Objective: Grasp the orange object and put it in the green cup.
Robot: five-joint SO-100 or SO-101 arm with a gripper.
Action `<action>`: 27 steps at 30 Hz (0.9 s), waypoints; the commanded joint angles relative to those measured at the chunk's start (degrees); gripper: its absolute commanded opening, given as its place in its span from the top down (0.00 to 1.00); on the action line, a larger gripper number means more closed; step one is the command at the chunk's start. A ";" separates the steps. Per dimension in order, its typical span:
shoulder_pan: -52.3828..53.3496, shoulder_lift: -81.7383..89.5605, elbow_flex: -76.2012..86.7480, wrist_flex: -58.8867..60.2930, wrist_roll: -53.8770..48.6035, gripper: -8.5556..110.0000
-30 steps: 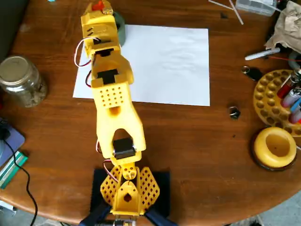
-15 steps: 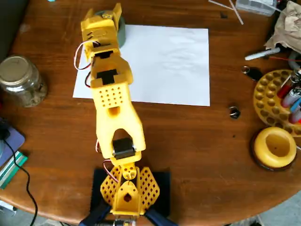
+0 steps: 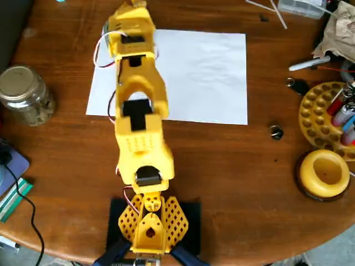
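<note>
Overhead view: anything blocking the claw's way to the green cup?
Nothing visible does. The yellow plastic arm reaches over the far left corner of the white paper sheet, and its claw sits at the top edge. The arm hides the sage-green cylindrical cup. The small orange lump is not in view.

Yellow printed arm (image 3: pixel 138 111), perforated base, red-white wires

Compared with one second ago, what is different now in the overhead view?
The arm has straightened and its wrist has swung right in the overhead view. The orange object, earlier visible at the jaws, is out of sight, and the arm now hides the green cup almost fully. The paper, glass jar and yellow dish stayed put.
</note>
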 commanded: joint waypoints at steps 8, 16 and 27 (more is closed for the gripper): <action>5.89 33.40 24.87 11.07 -27.86 0.93; 9.49 58.97 45.79 12.74 -39.64 0.93; 11.16 95.80 69.35 21.71 -52.21 0.93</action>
